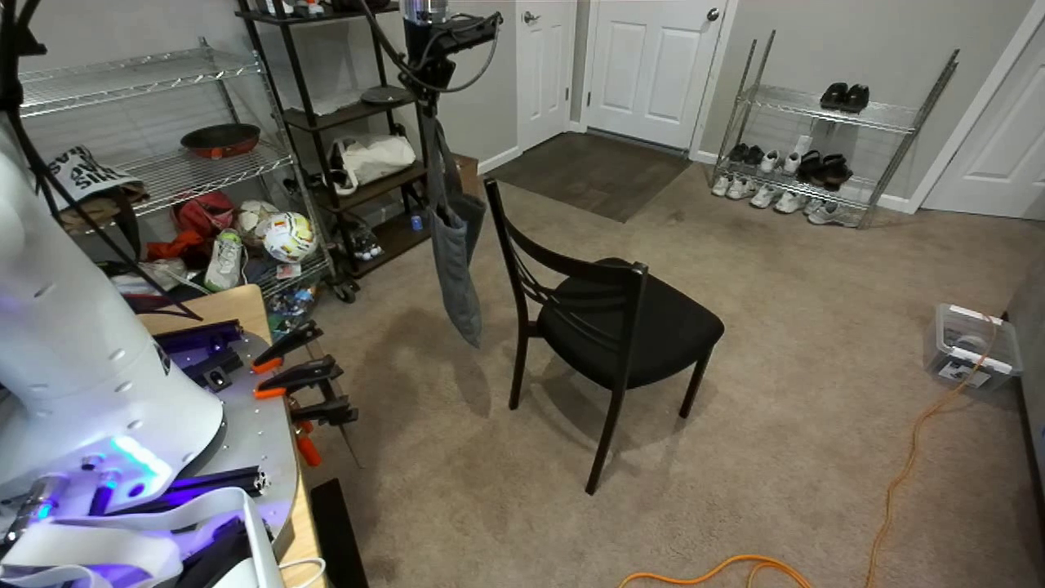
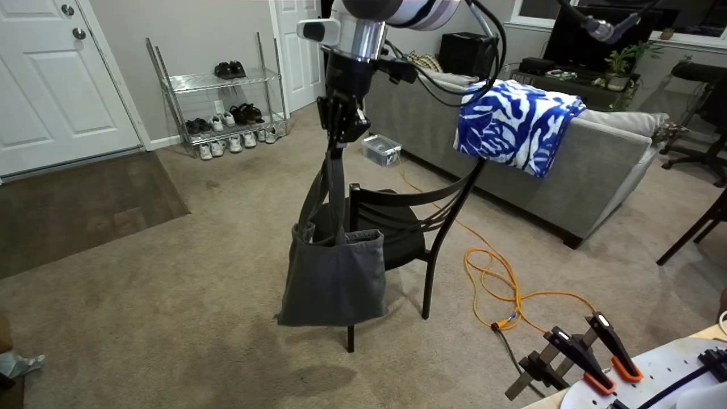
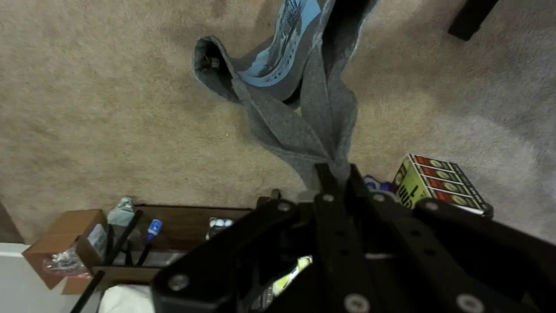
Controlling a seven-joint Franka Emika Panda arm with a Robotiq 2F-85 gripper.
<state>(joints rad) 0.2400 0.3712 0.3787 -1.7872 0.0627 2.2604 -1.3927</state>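
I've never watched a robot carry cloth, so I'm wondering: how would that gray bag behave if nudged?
The gray bag would probably swing and fold rather than stay stiff: its handles twist and crease below the gripper. It may be light for its size, since no bulge shows in its sides. The matte fabric suggests it might not slip easily.

The cloth bag (image 2: 335,287) is gray and carries a blue print (image 3: 284,52). It hangs upright by its straps (image 2: 337,196) from the gripper (image 3: 338,171), above the carpet (image 2: 193,267) and near the chair (image 1: 645,327), being partly open at the top.
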